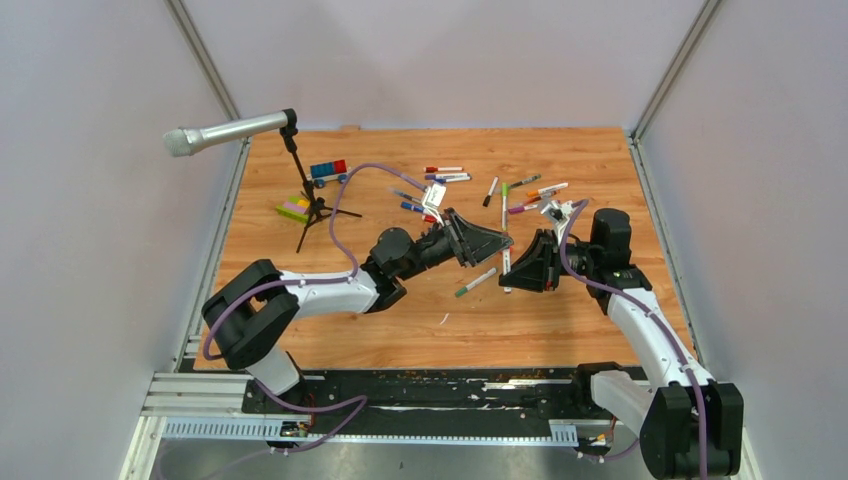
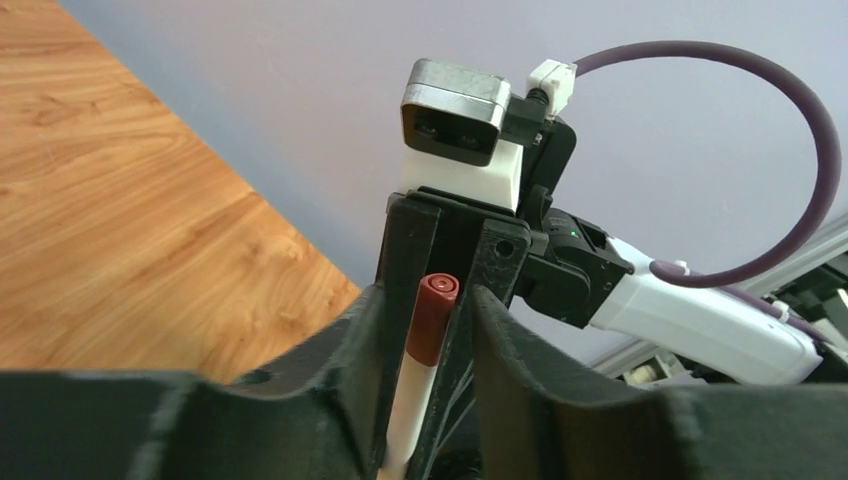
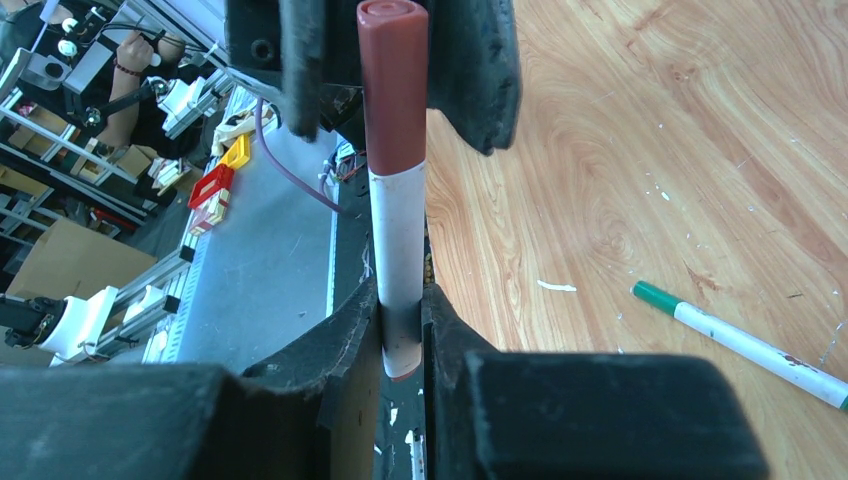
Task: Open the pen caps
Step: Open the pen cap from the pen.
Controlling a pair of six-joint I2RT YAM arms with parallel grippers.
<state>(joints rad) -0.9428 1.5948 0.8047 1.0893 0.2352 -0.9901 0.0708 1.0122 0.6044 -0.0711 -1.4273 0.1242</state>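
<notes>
Trouble loomed: right claw [image 3: 400, 320] clamped the pen [image 3: 397, 230], left claw [image 2: 427, 300] gaped around its brown cap [image 3: 393, 85]; closing off-centre could lever it loose.

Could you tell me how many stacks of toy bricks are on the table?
2. A blue and red stack lies just right of the microphone stand; a green, yellow and pink stack lies left of its legs. None appears hidden.

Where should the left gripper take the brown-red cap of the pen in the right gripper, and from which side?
Pinch the brown-red plastic cap on its round sides, clear of the seam with the white barrel, coming across the barrel's axis from the side facing the right gripper: the right gripper clamps the opposite end.
</notes>
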